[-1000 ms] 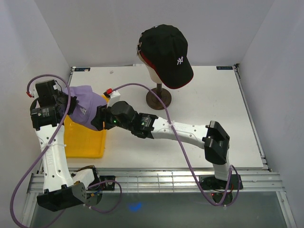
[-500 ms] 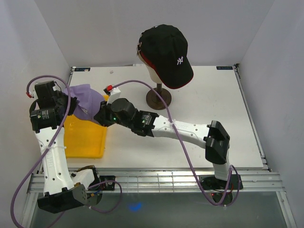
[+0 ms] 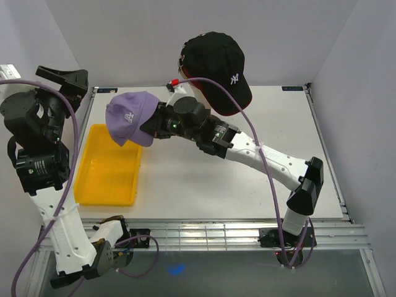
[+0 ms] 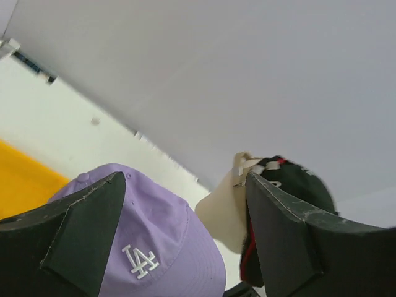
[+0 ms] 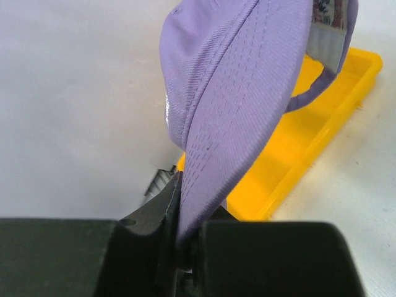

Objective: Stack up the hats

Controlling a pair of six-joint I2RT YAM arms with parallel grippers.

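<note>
My right gripper (image 3: 153,124) (image 5: 185,247) is shut on the brim of the lavender hat (image 3: 127,116) (image 5: 235,93). It holds the hat in the air above the far end of the yellow tray (image 3: 108,176). The hat's white LA logo faces the left wrist camera (image 4: 161,241). A black NY hat (image 3: 216,65) (image 4: 291,185) sits on the cream mannequin head (image 3: 201,96), with a red hat edge showing beneath it. My left gripper (image 3: 65,79) (image 4: 184,179) stands open and empty, raised at the far left, apart from the lavender hat.
The mannequin's dark round stand (image 3: 206,129) sits on the white table behind my right arm. The tray (image 5: 309,136) lies along the table's left side. White walls close in the back and both sides.
My left gripper let go of the lavender hat, opened, and rose away to the left. My right gripper shut on the brim and lifted the hat up and toward the mannequin.
</note>
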